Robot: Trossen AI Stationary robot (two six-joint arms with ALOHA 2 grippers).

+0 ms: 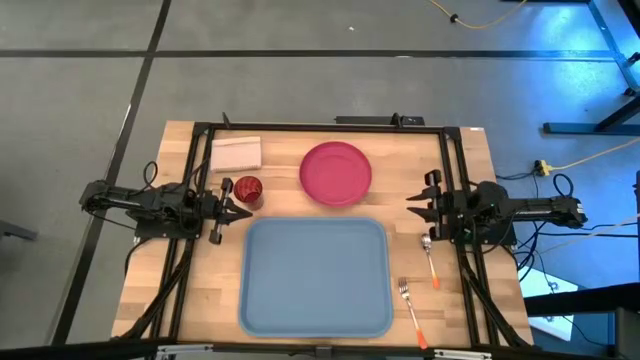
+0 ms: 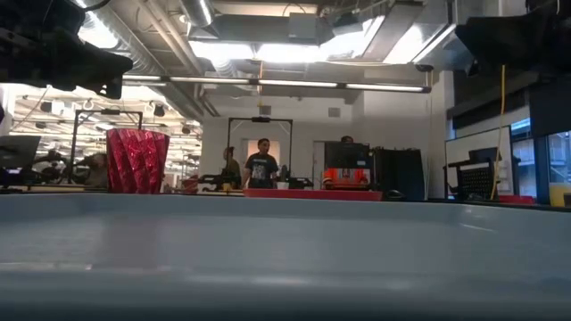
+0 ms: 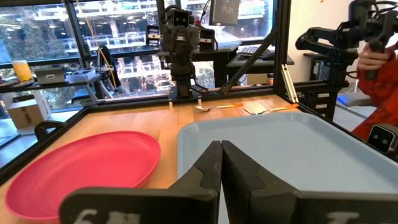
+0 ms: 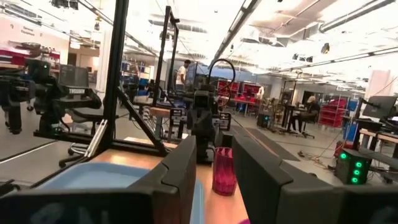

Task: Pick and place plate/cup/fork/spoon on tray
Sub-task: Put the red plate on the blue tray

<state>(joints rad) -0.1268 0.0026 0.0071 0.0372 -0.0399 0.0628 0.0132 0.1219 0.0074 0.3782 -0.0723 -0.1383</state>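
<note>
The blue-grey tray (image 1: 315,277) lies at the table's near middle. The pink-red plate (image 1: 336,173) lies flat on the table beyond the tray. The dark red cup (image 1: 247,190) stands upright to the plate's left. The spoon (image 1: 430,258) and the fork (image 1: 410,310) lie on the table right of the tray, orange handles toward the near edge. My left gripper (image 1: 246,212) is shut and empty, just near of the cup, by the tray's far left corner. My right gripper (image 1: 414,203) is open and empty, right of the plate, beyond the spoon.
A pale folded rectangle (image 1: 236,153) lies at the far left, beyond the cup. A black frame (image 1: 320,127) runs along the table's far edge and both sides. A person's red sleeve (image 3: 379,81) shows beyond the table in the left wrist view.
</note>
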